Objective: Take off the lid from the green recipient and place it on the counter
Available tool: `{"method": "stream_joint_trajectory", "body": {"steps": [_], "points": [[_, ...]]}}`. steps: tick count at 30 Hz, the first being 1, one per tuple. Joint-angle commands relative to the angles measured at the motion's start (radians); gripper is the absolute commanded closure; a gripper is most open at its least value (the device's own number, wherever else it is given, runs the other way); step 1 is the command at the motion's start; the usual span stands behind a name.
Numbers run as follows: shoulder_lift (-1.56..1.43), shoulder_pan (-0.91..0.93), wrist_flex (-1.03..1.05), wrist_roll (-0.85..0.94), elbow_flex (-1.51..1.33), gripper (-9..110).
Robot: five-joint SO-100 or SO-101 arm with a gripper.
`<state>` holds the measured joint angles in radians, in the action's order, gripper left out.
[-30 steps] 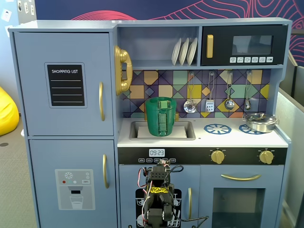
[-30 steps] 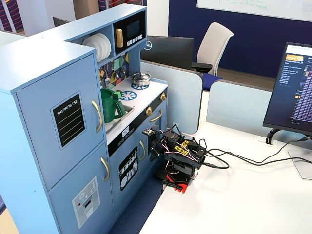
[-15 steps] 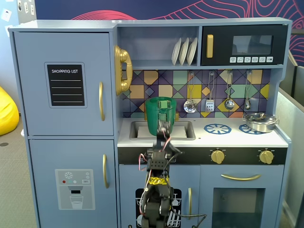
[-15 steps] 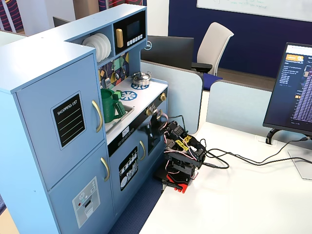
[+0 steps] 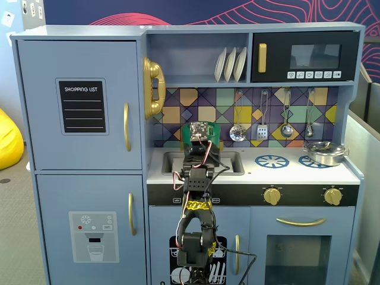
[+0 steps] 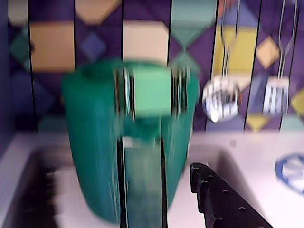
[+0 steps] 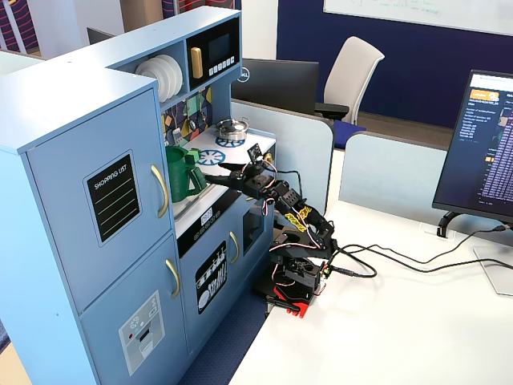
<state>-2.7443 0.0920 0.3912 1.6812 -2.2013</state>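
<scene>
The green recipient [image 7: 181, 173] stands in the sink at the counter's left, its lighter green strap facing the arm. In the wrist view it [image 6: 95, 142] fills the blurred middle, strap [image 6: 142, 185] in front. In a fixed view only its top [image 5: 187, 132] shows behind the wrist board. The lid cannot be made out apart from the container's top. My gripper [image 7: 210, 181] is level with the strap, just in front of it. One black finger [image 6: 213, 194] stands clear to the strap's right, holding nothing; the other is out of view. The white counter [image 5: 297, 172] lies to the right.
A silver pot [image 5: 325, 152] sits on the far right burner. Utensils [image 5: 262, 130] hang on the tiled back wall. White plates [image 5: 230, 64] stand on the shelf above. The sink's rim [image 5: 233, 172] surrounds the container. Cables [image 7: 377, 261] trail from the arm's base.
</scene>
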Motion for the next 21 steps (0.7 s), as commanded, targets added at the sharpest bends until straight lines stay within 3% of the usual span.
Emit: {"method": "stream_joint_trajectory", "body": {"steps": [1,21], "points": [[0.054,0.009,-0.064,-0.011,0.101,60],[0.43,0.029,-0.178,-0.018,0.393,62]]}}
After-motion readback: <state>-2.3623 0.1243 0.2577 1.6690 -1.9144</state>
